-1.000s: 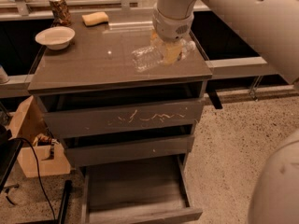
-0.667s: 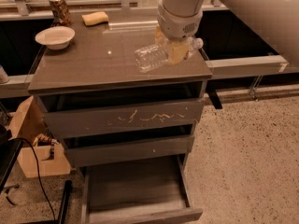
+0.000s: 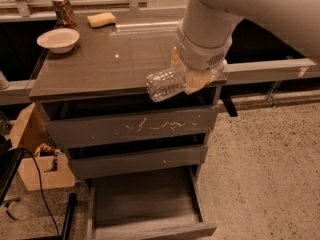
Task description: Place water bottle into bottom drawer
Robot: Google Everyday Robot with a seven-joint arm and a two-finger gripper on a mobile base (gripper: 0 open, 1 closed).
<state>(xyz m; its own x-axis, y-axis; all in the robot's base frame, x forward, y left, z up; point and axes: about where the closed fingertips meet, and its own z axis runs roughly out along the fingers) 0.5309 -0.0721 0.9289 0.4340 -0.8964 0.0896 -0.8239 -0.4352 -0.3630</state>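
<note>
Gripping the small clear ribbed plastic water bottle point(image 3: 163, 84) between its pale fingers, the robot's two-finger gripper point(image 3: 191, 78) hangs over the front edge of the grey-brown wooden cabinet top point(image 3: 100, 69), its jaws closed on the bottle's far part. The rest of the bottle juts out sideways from it, roughly level. Directly under the gripper sits the top drawer front with pale scratches point(image 3: 150, 127), under that the plain middle drawer front point(image 3: 135, 160), and lowest, pulled out and open, the wide shallow bottom drawer point(image 3: 145, 201), which lies below the gripper and a little nearer the camera. I judge the bottle to be light and thin-walled, so it will give under a hard squeeze. Its smooth plastic could slip or swing in the jaws, though the ribs offer some purchase. A hold across the ribbed middle looks safest, and it should survive a short drop into the tray. Behind the gripper, across the cabinet top, stand a shallow white bowl point(image 3: 58, 39), a patterned metal can point(image 3: 63, 11) and a yellow sponge point(image 3: 101, 19). The fingers and the bulky white arm cover the held end, so the cap and label are not visible and I cannot tell which end points outward. The drawer's near corner is cut off by the picture's edge.
</note>
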